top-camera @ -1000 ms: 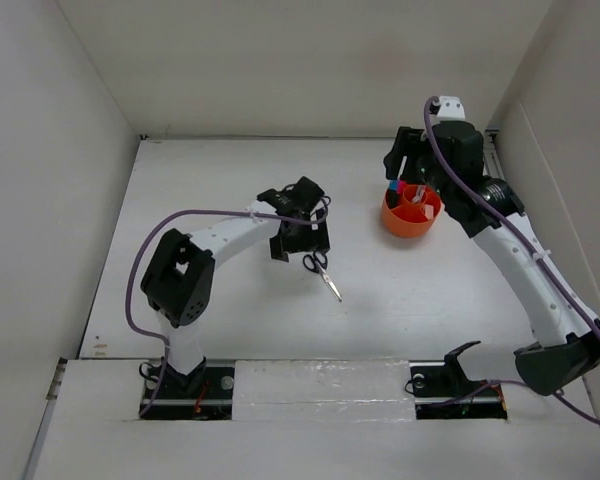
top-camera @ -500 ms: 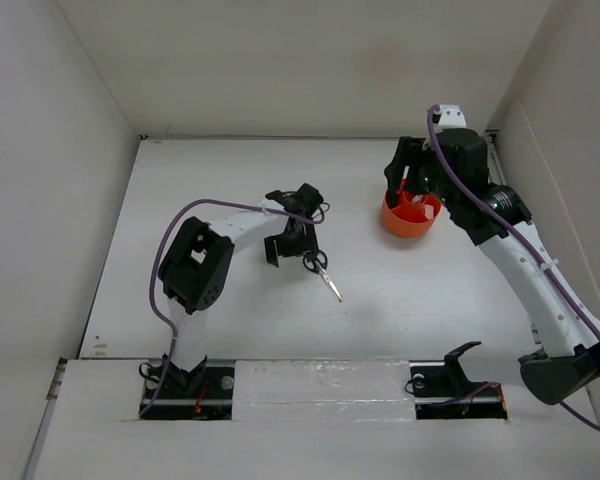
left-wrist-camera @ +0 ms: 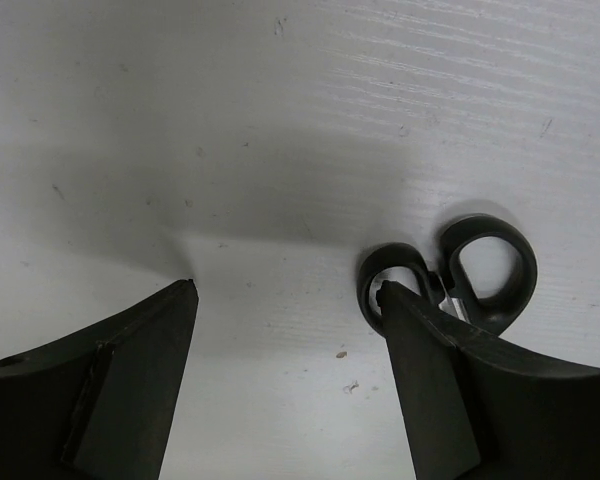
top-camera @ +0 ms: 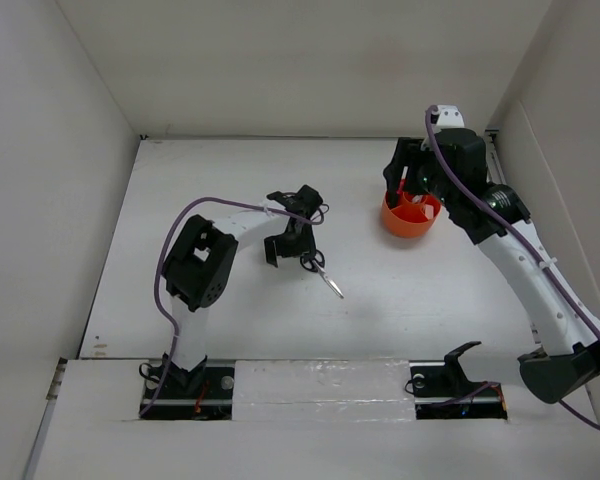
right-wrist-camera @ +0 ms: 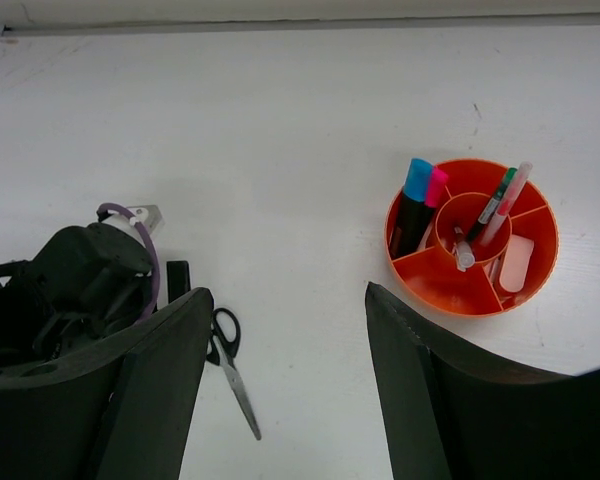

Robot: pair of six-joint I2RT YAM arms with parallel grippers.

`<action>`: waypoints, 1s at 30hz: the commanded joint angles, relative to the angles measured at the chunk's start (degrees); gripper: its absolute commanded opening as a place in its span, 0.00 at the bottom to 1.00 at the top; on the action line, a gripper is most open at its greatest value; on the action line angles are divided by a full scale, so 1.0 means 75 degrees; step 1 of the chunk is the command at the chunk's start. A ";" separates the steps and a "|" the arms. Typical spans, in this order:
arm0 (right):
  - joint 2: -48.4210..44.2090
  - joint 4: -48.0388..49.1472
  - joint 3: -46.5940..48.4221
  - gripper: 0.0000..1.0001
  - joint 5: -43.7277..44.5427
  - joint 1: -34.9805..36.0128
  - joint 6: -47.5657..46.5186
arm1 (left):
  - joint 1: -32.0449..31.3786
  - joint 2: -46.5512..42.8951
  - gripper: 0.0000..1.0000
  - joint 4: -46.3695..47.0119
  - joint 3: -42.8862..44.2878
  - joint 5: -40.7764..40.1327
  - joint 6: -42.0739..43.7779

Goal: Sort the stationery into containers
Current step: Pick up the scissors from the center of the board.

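Note:
The black-handled scissors (top-camera: pixel 322 272) lie flat on the white table, blades pointing to the near right. My left gripper (top-camera: pixel 298 243) is open and low over their handles. In the left wrist view the handle loops (left-wrist-camera: pixel 450 272) lie by my right fingertip (left-wrist-camera: pixel 420 350), which touches the left loop; the gap of that gripper (left-wrist-camera: pixel 285 290) holds nothing. The orange tub (top-camera: pixel 400 226) stands at the far right. My right gripper (right-wrist-camera: pixel 288 290) is open and empty, high above the table. The tub (right-wrist-camera: pixel 443 283) holds the blue-capped marker (right-wrist-camera: pixel 417 180), pink highlighter (right-wrist-camera: pixel 436 188), pens (right-wrist-camera: pixel 497 200) and eraser (right-wrist-camera: pixel 517 262).
White walls close the table in at the back and on both sides. The left arm (right-wrist-camera: pixel 75 285) with its purple cable stands just left of the scissors (right-wrist-camera: pixel 232 368). One wedge of the tub at its near side holds nothing.
My left gripper has dropped and drawn in over the scissors' handles. My right gripper has barely moved. The scissors lie about where they were.

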 commanded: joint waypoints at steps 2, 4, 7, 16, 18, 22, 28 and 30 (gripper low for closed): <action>-0.0018 0.0096 0.0191 0.69 -0.0061 0.0078 -0.0016 | 0.0007 0.0055 0.70 -0.0066 0.0001 -0.0052 0.0057; -0.0018 0.0096 0.0191 0.69 -0.0061 0.0078 -0.0016 | 0.0007 0.0055 0.70 -0.0065 0.0001 -0.0051 0.0127; -0.0018 0.0096 0.0191 0.69 -0.0061 0.0078 -0.0016 | -0.0133 0.0055 0.70 -0.0065 0.0188 -0.0051 0.0127; 0.0052 0.0096 0.0437 0.69 -0.0132 0.0078 -0.0087 | -0.0134 0.0583 0.31 -0.0124 -0.0127 0.0089 0.0057; 0.0052 0.0014 0.0530 0.69 -0.0132 0.0078 -0.0156 | -0.0134 0.0664 0.23 -0.0053 -0.0198 0.0090 0.0057; 0.0052 0.0014 0.0612 0.69 -0.0506 0.0078 -0.0226 | -0.0134 0.0864 0.00 0.0099 -0.0338 0.0359 0.0057; 0.0052 0.0236 0.0542 0.69 -0.1418 -0.0249 -0.0227 | -0.0134 0.0934 0.00 0.0497 -0.0421 0.0641 0.0290; 0.0052 0.0329 0.0391 0.69 -0.1829 -0.0366 -0.0227 | -0.0134 0.0643 0.00 0.0649 -0.0235 0.0548 0.0384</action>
